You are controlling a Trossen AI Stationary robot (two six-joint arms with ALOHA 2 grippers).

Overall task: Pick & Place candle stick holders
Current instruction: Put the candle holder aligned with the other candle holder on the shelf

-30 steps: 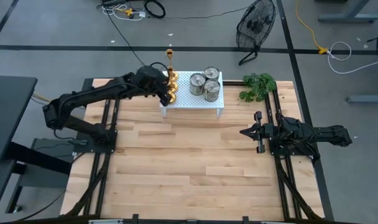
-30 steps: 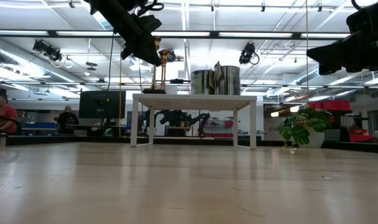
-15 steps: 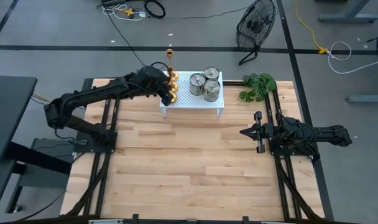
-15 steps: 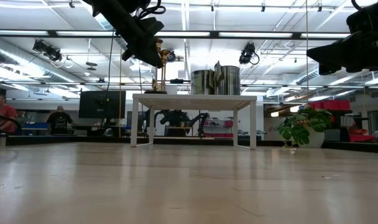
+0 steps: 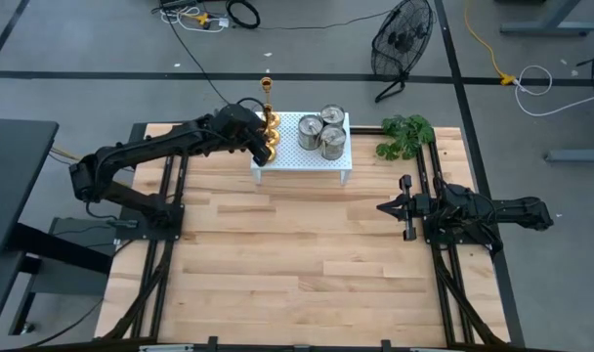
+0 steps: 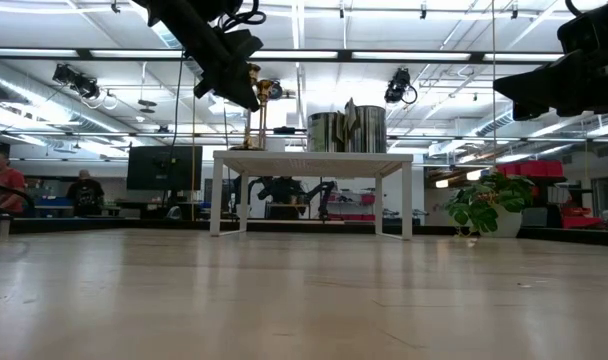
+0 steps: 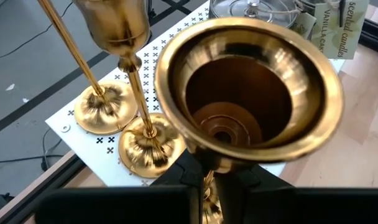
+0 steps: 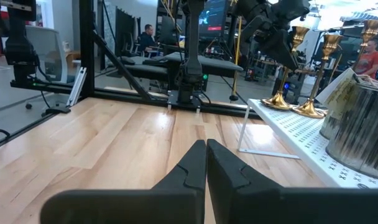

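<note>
A white perforated rack [image 5: 302,156] stands at the table's far edge. Two gold candle stick holders rest on it by their round bases [image 7: 105,109] [image 7: 148,146]. Beside them stand squat silver can-like holders [image 5: 321,132]. My left gripper [image 7: 209,186] is over the rack's left end, shut on a third gold holder whose wide cup [image 7: 248,93] fills the left wrist view. That holder's base is partly hidden. My right gripper [image 5: 385,207] waits shut at the table's right side, touching nothing. My left gripper pinches the gold holder's slim stem [image 7: 207,177] between its two fingers, just under the cup. The fingers slant down from the table's left and lie across the stem. The cup stands above the fingers, roughly upright. Whether the base rests on the rack, I cannot tell.
A green leafy plant [image 5: 404,135] sits right of the rack at the far edge. Bare wooden tabletop [image 5: 297,254] spreads between the two arms and toward the near edge. A fan [image 5: 403,39] stands on the floor beyond the table, and people sit in the room behind.
</note>
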